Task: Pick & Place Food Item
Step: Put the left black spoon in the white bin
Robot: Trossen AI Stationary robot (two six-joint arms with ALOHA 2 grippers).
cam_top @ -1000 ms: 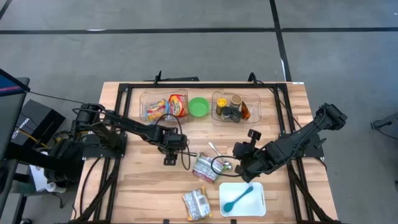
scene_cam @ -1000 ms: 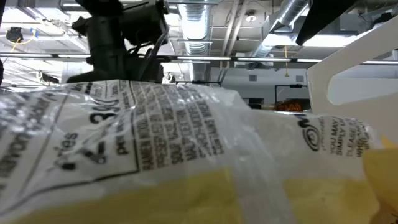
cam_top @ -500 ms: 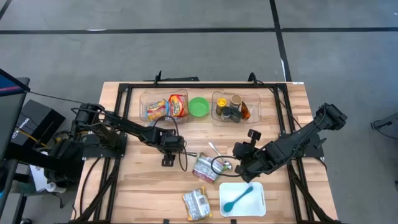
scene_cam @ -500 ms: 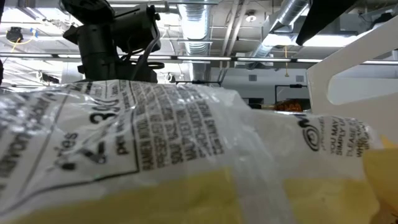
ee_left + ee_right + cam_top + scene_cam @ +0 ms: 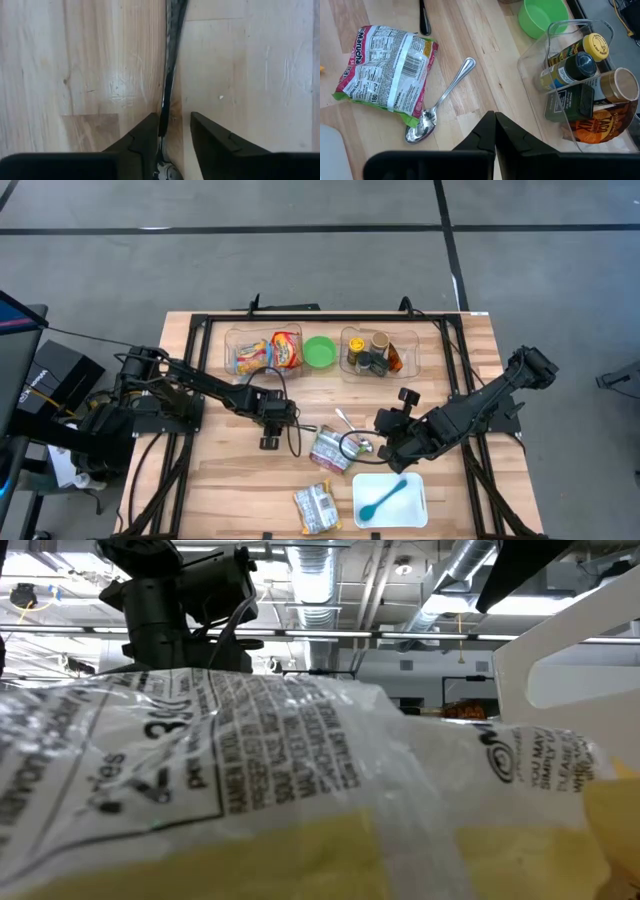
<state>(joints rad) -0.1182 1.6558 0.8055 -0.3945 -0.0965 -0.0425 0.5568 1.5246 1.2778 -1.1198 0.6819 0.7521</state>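
Since a second ago your left pincer (image 5: 268, 442) has sunk slightly, fingers narrowly apart astride a black cable (image 5: 169, 65) on the tabletop (image 5: 215, 480). Your right pincer (image 5: 383, 448) sits closed beside the spoon (image 5: 437, 103); next to it, the ramen packet (image 5: 387, 71) reads "Maruchan".

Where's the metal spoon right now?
In the high view the metal spoon lies mid-table, just right of the ramen packet and left of the right end effector.
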